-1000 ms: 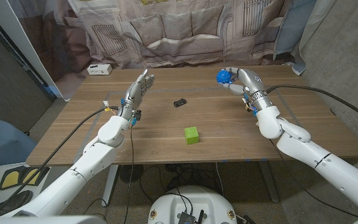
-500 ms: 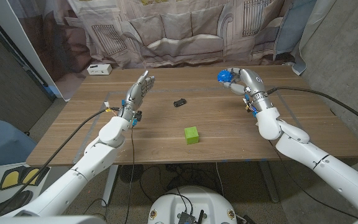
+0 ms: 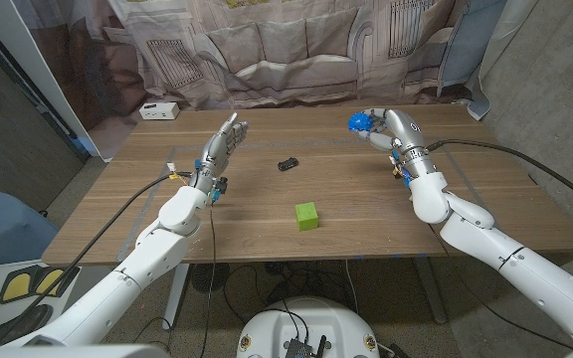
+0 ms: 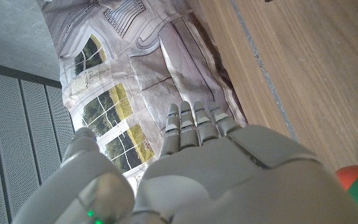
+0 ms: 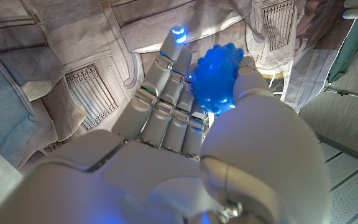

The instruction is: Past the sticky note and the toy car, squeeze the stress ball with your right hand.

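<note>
A blue knobbly stress ball (image 3: 357, 121) sits at the far right of the table, gripped by my right hand (image 3: 384, 126). In the right wrist view the ball (image 5: 217, 78) is pressed between the thumb and the fingers (image 5: 166, 74). A small black toy car (image 3: 287, 163) lies mid-table, nearer than the ball. A green cube-shaped sticky note block (image 3: 306, 216) sits closer to the front edge. My left hand (image 3: 221, 149) stands on its edge at the left with its fingers straight and together, holding nothing; in the left wrist view those fingers (image 4: 194, 124) point up against the printed cloth.
A white box (image 3: 158, 110) rests at the far left corner of the table (image 3: 346, 209). A printed cloth backdrop (image 3: 286, 50) hangs right behind the far edge. Cables trail from both wrists.
My right hand with the ball has shifted slightly to the right. The left hand, car and block have not moved.
</note>
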Controlling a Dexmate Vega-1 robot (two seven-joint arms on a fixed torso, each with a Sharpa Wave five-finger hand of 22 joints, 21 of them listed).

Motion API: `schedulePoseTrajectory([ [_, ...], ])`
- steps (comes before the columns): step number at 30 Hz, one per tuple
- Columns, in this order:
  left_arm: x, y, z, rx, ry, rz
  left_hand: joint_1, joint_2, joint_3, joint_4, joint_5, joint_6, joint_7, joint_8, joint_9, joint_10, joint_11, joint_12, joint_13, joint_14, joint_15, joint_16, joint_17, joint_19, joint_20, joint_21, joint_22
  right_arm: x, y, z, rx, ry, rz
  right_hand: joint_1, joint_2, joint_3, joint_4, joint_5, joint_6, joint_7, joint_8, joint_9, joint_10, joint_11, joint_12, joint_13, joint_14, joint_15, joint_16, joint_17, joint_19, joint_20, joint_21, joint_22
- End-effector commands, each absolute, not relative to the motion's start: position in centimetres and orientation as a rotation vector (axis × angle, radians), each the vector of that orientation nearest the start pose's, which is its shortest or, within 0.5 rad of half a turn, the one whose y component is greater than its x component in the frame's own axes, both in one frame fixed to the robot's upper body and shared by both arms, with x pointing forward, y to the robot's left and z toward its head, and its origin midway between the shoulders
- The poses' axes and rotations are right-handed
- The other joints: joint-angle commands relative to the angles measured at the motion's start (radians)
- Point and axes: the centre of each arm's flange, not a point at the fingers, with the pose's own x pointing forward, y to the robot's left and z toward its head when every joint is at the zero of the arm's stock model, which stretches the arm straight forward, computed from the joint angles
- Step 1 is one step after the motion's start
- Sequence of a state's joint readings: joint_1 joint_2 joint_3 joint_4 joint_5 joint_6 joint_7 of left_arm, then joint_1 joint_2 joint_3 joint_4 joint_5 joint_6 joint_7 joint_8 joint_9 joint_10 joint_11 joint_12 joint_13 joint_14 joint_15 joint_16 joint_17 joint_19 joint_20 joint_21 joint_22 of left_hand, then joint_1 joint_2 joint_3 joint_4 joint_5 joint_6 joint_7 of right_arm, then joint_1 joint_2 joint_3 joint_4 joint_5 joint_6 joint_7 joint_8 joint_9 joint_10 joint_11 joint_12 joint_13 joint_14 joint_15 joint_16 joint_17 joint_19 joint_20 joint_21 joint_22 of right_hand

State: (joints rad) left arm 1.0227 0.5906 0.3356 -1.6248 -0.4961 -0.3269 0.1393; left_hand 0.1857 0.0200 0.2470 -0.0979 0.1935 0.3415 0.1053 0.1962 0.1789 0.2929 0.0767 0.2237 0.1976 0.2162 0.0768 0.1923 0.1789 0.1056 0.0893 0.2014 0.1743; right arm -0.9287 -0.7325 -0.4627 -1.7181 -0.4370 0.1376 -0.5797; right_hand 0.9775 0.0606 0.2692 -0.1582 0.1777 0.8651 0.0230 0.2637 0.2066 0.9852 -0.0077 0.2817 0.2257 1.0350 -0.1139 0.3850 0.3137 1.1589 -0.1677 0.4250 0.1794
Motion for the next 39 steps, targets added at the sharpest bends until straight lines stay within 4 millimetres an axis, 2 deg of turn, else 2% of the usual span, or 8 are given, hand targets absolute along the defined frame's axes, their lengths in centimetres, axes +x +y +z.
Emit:
schedulePoseTrajectory([
  [1, 58.31, 26.36, -1.50, 0.073, -0.745, -0.179, 0.005, 0.009, 0.005, -0.005, -0.005, 0.007, -0.002, -0.001, 0.004, 0.010, 0.000, -0.005, 0.004, 0.007, 0.000, -0.002, 0.002, 0.009, 0.002, -0.004, 0.005, 55.46, -24.18, 2.61, -0.962, -1.089, -0.261, 0.123, 0.102, 0.025, -0.003, 0.005, 0.083, -0.053, 0.007, 0.006, 0.021, 0.006, 0.013, 0.008, 0.086, -0.109, 0.006, 0.000, 0.021, -0.005, 0.012, 0.006],
  [4, 58.35, 26.33, -1.44, 0.074, -0.745, -0.180, 0.004, 0.009, 0.005, -0.005, -0.005, 0.008, -0.003, -0.001, 0.004, 0.010, 0.001, -0.006, 0.004, 0.007, -0.001, -0.002, 0.002, 0.009, 0.002, -0.004, 0.005, 55.53, -24.18, 2.69, -0.957, -1.084, -0.247, 0.173, 0.116, 0.052, -0.017, 0.011, 0.072, -0.047, 0.000, 0.008, 0.014, 0.009, 0.009, 0.011, 0.095, -0.114, 0.003, 0.002, 0.017, -0.007, 0.016, 0.008],
  [5, 58.36, 26.31, -1.42, 0.074, -0.746, -0.180, 0.004, 0.009, 0.005, -0.005, -0.005, 0.008, -0.003, -0.001, 0.004, 0.010, 0.001, -0.006, 0.004, 0.007, -0.001, -0.002, 0.002, 0.009, 0.001, -0.004, 0.005, 55.54, -24.18, 2.70, -0.956, -1.085, -0.246, 0.199, 0.123, 0.068, -0.020, 0.014, 0.062, -0.039, -0.005, 0.009, 0.008, 0.019, 0.006, 0.013, 0.099, -0.114, 0.002, 0.006, 0.020, -0.006, 0.021, 0.009],
  [7, 58.39, 26.27, -1.41, 0.074, -0.744, -0.181, 0.004, 0.009, 0.005, -0.005, -0.005, 0.010, -0.002, -0.001, 0.004, 0.011, 0.001, -0.005, 0.004, 0.007, -0.001, -0.002, 0.002, 0.009, 0.001, -0.004, 0.005, 55.54, -24.19, 2.72, -0.958, -1.085, -0.246, 0.221, 0.131, 0.085, -0.017, 0.016, 0.052, -0.033, -0.011, 0.010, 0.006, 0.025, 0.006, 0.017, 0.105, -0.112, 0.000, 0.008, 0.018, -0.007, 0.024, 0.010],
  [10, 58.40, 26.23, -1.39, 0.079, -0.741, -0.182, 0.004, 0.009, 0.004, -0.005, -0.005, 0.010, -0.002, 0.000, 0.004, 0.011, 0.001, -0.005, 0.005, 0.007, -0.001, -0.002, 0.002, 0.009, 0.001, -0.004, 0.005, 55.54, -24.23, 2.74, -0.954, -1.087, -0.248, 0.231, 0.133, 0.096, -0.010, 0.017, 0.043, -0.026, -0.016, 0.011, 0.008, 0.029, 0.008, 0.021, 0.120, -0.111, 0.003, 0.012, 0.028, -0.009, 0.033, 0.011],
  [28, 58.79, 26.28, -1.21, 0.076, -0.737, -0.179, 0.003, 0.010, 0.004, -0.006, -0.005, 0.013, -0.002, -0.001, 0.004, 0.011, 0.000, -0.006, 0.005, 0.007, -0.001, -0.002, 0.002, 0.009, 0.002, -0.004, 0.005, 55.99, -24.31, 2.89, -0.942, -1.089, -0.259, 0.231, 0.125, 0.114, 0.014, 0.016, 0.049, -0.026, -0.020, 0.013, 0.028, 0.027, 0.015, 0.025, 0.142, -0.103, -0.003, 0.017, 0.033, -0.008, 0.048, 0.013],
  [37, 59.20, 26.23, -0.97, 0.079, -0.737, -0.182, 0.003, 0.010, 0.003, -0.006, -0.005, 0.014, -0.002, -0.001, 0.004, 0.011, 0.002, -0.006, 0.005, 0.007, 0.000, -0.002, 0.002, 0.009, 0.002, -0.004, 0.005, 56.09, -24.37, 2.89, -0.952, -1.086, -0.270, 0.230, 0.115, 0.117, 0.015, 0.016, 0.053, -0.027, -0.021, 0.014, 0.018, 0.028, 0.011, 0.028, 0.131, -0.103, -0.013, 0.018, 0.022, -0.002, 0.050, 0.013],
  [39, 59.26, 26.23, -0.89, 0.079, -0.740, -0.184, 0.003, 0.010, 0.003, -0.006, -0.005, 0.014, -0.002, -0.001, 0.004, 0.011, 0.001, -0.006, 0.005, 0.007, 0.000, -0.002, 0.002, 0.009, 0.001, -0.004, 0.005, 56.08, -24.36, 2.90, -0.958, -1.085, -0.269, 0.230, 0.114, 0.118, 0.014, 0.016, 0.051, -0.030, -0.023, 0.014, 0.012, 0.021, 0.009, 0.029, 0.128, -0.103, -0.015, 0.019, 0.019, -0.001, 0.050, 0.013],
])
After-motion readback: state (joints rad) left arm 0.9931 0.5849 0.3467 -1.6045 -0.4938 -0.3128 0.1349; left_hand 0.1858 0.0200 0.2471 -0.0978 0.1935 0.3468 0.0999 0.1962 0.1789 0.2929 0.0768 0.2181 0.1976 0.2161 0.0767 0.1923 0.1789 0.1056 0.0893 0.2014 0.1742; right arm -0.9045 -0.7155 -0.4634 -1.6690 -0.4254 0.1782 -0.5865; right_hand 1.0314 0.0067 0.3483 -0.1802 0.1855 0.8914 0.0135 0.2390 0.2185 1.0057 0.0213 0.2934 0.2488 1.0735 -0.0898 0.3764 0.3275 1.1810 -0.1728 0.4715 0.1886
